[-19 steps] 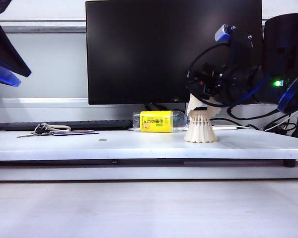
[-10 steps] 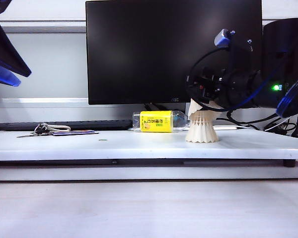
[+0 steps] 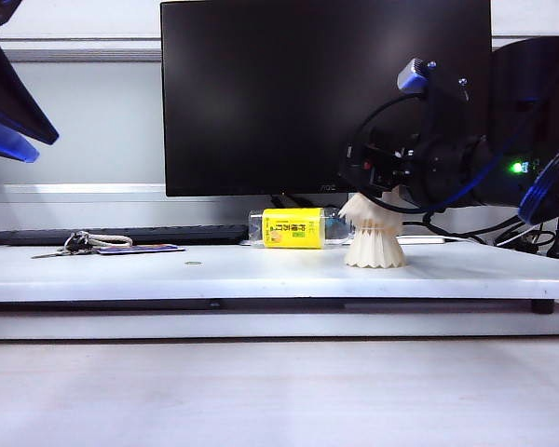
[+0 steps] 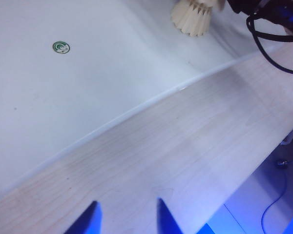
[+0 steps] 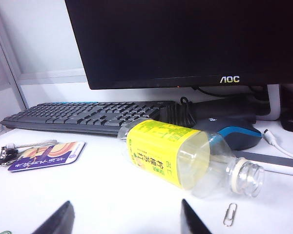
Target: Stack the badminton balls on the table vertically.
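Observation:
Two badminton balls stand as a stack on the white table [image 3: 168, 279] at the right. The lower one [image 3: 375, 250] rests skirt down. The upper one [image 3: 360, 212] sits on it, leaning right. My right gripper [image 3: 380, 186] hovers just above the stack. In the right wrist view it [image 5: 127, 217] is open with nothing between its fingers, and the stack is out of sight. My left gripper [image 3: 19, 140] hangs high at the far left, open [image 4: 127, 214] over the wood-grain surface. The stack [image 4: 191, 17] shows far off in that view.
A yellow-labelled bottle [image 3: 293, 228] lies on its side just left of the stack, in front of the black monitor [image 3: 326, 93]. A keyboard [image 5: 88, 117], a mouse [image 5: 234, 134], a paper clip [image 5: 229, 214], and keys with a card [image 3: 102, 246] lie on the table.
My right gripper's jaws have spread apart and let go of the upper badminton ball. That ball now leans to the right on the lower one. The left arm has not moved.

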You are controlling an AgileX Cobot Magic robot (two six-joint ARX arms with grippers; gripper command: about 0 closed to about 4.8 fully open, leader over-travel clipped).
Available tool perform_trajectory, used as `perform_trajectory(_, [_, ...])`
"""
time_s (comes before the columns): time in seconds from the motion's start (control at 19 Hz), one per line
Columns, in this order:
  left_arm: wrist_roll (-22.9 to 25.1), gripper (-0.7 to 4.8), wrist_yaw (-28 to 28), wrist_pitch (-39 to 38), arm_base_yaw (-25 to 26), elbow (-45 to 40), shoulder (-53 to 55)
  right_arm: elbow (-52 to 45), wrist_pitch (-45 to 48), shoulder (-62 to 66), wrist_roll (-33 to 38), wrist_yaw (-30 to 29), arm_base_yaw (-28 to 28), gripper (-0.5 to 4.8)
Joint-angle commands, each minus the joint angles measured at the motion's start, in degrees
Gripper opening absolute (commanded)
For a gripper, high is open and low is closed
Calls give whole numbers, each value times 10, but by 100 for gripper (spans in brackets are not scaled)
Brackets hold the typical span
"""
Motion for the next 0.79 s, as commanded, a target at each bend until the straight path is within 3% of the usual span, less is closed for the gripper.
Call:
perform_trajectory(0.05, [0, 157, 2, 4, -1, 1, -1, 1, 13, -7, -1, -16, 1, 312])
perform_trajectory(0.21, [0, 157, 2, 5, -1, 1, -1, 1, 13, -29, -2, -17, 1, 339])
perform_trajectory(0.53, [0, 157, 3, 19, -1, 1, -1, 1, 8, -163, -30, -17, -1, 337])
perform_trajectory(0.68, [-11, 157, 2, 30, 0, 1, -5, 1, -97, -290, -30, -17, -15, 323])
perform_trajectory(0.79, [-44, 157, 3, 60, 0, 1, -34, 1, -266, -416, -30, -17, -40, 317])
